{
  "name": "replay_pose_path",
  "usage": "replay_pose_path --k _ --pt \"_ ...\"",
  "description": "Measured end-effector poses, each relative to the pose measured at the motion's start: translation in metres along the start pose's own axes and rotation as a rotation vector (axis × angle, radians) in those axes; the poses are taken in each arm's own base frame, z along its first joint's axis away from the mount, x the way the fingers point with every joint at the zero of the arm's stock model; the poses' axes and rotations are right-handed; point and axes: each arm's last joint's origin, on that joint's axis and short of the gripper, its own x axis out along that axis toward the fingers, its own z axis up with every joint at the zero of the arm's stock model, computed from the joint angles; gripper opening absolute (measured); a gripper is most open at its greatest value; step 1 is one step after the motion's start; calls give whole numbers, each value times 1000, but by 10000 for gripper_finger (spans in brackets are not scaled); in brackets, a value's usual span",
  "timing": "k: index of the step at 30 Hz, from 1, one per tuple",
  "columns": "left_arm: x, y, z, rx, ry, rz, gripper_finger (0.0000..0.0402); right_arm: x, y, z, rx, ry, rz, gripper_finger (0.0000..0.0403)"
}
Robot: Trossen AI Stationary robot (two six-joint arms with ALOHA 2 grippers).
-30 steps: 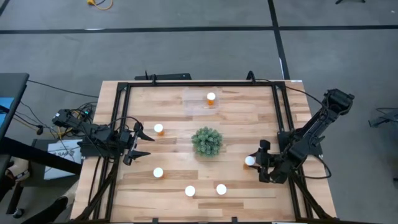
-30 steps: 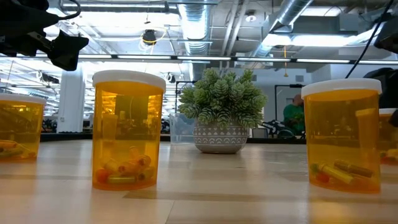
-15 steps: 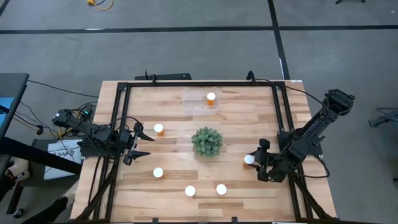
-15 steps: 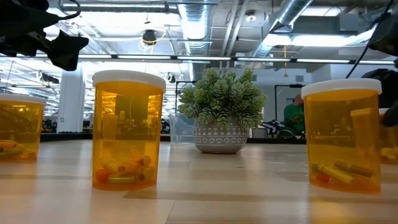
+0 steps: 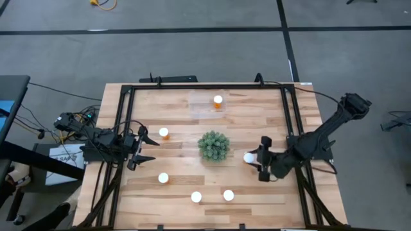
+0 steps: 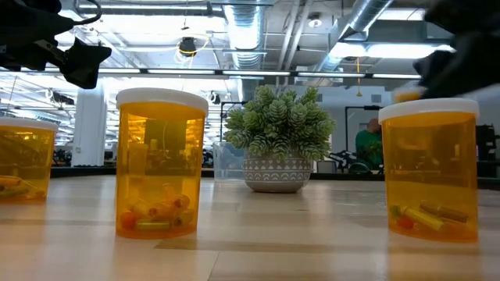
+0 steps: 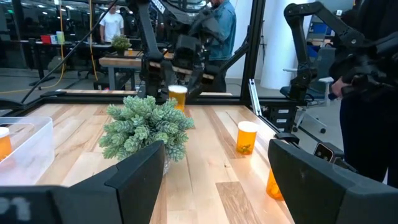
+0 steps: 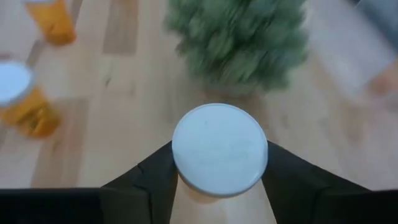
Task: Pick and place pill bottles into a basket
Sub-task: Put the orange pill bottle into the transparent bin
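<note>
My right gripper (image 5: 255,158) is shut on a pill bottle (image 5: 249,157), orange with a white cap, just right of the green plant (image 5: 213,145). The bottle also shows in the right wrist view (image 8: 219,149). My left gripper (image 5: 153,151) is open and empty at the table's left. One bottle (image 5: 218,100) stands in the clear basket (image 5: 204,102) at the far middle. Other bottles stand on their bases at the left (image 5: 164,133), near left (image 5: 163,178) and near middle (image 5: 196,197), (image 5: 228,194). My right gripper pinches the bottle's body just under its white cap (image 8: 219,149), one finger (image 8: 146,180) on each of two opposite sides. The fingers come from the table's right, slanting down. The bottle is upright, and in the low view (image 6: 406,95) it shows lifted clear of the table.
A black metal frame (image 5: 205,86) runs round the table. The plant in its pot (image 6: 277,144) stands in the middle, between my right gripper and the left bottles. People and other arms show in the room beyond (image 7: 217,25).
My right gripper has gone up and toward the table's left, closer to the plant, carrying the bottle. The bottle stood on the table before and is now lifted clear, still upright.
</note>
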Motion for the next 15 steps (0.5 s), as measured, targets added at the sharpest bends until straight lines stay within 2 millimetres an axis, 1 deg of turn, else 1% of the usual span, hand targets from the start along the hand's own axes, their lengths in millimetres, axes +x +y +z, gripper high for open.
replay_pose_path --k 2,5,8,11,15 --pt "0 0 0 0 0 0 277 1 -8 12 -17 -33 -23 182" --pt "0 0 0 0 0 0 277 3 -22 29 -45 -92 -69 182" --pt "0 0 0 0 0 0 277 5 -38 47 -64 -152 -125 196" --pt "0 0 0 0 0 0 277 10 -58 63 -44 -203 -128 208" --pt "0 0 0 0 0 0 277 18 -86 79 8 -243 -146 194"
